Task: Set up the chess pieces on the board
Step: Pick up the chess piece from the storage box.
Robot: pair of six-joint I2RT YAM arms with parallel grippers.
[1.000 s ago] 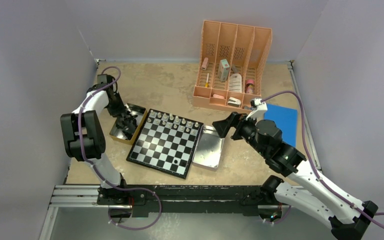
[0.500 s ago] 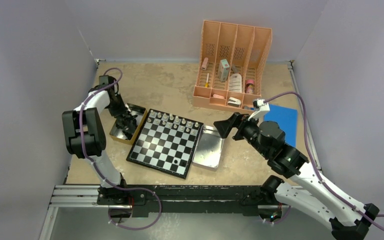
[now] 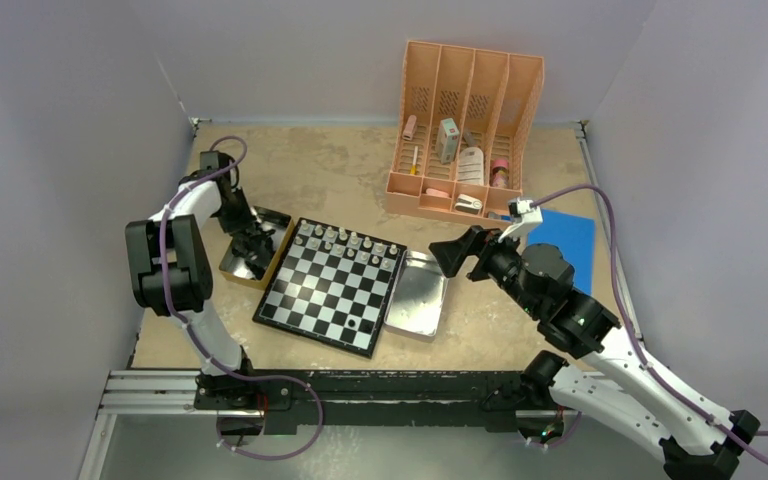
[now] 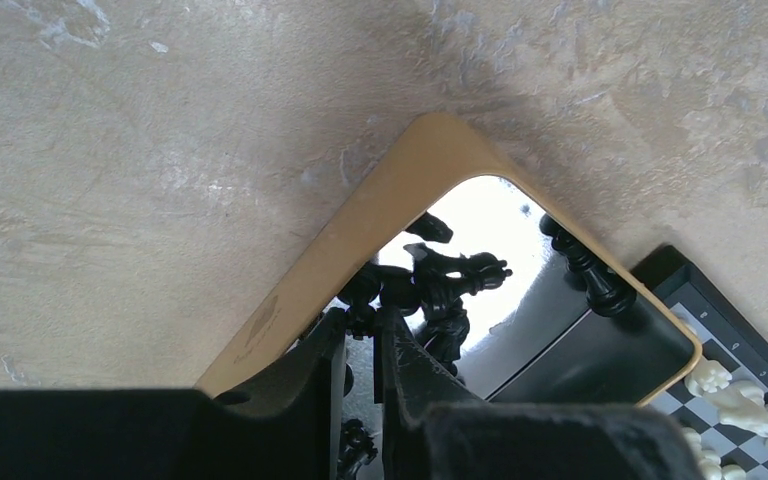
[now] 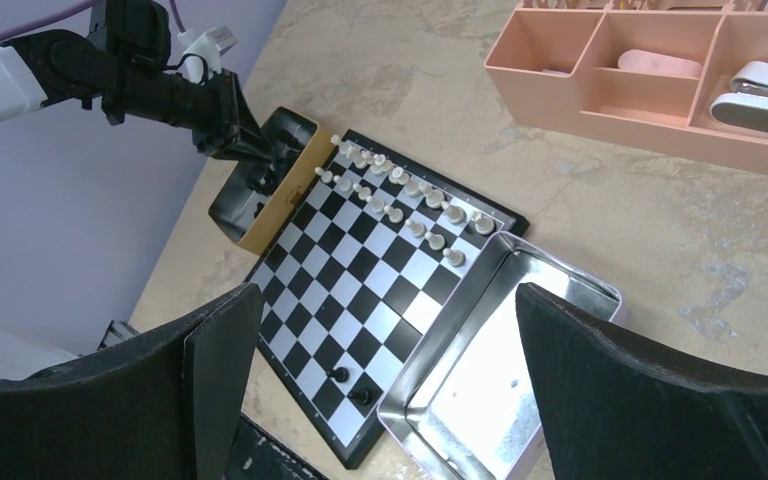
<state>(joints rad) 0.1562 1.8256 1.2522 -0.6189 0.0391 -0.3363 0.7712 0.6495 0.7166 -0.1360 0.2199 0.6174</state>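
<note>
The board [image 3: 330, 285] lies mid-table, with silvery-white chess pieces [image 3: 345, 240] along its two far rows and two black pieces [image 3: 352, 326] near its front right corner. More black chess pieces [image 4: 450, 285] lie loose in a yellow-rimmed tin [image 4: 360, 220] left of the board. My left gripper [image 4: 364, 322] reaches down into that tin [image 3: 277, 255], its fingers nearly together with a small black piece pinched between the tips. My right gripper [image 5: 388, 320] hangs wide open and empty above the board's right edge [image 5: 360, 270] and the silver tray.
An empty silver tray [image 3: 418, 300] touches the board's right side. A peach desk organizer [image 3: 465, 130] with small items stands at the back. A blue pad [image 3: 563, 240] lies on the right. Grey walls close in left, right and behind.
My left gripper's fingers have drawn closer together inside the tin. The right arm has drifted slightly to the right, still open.
</note>
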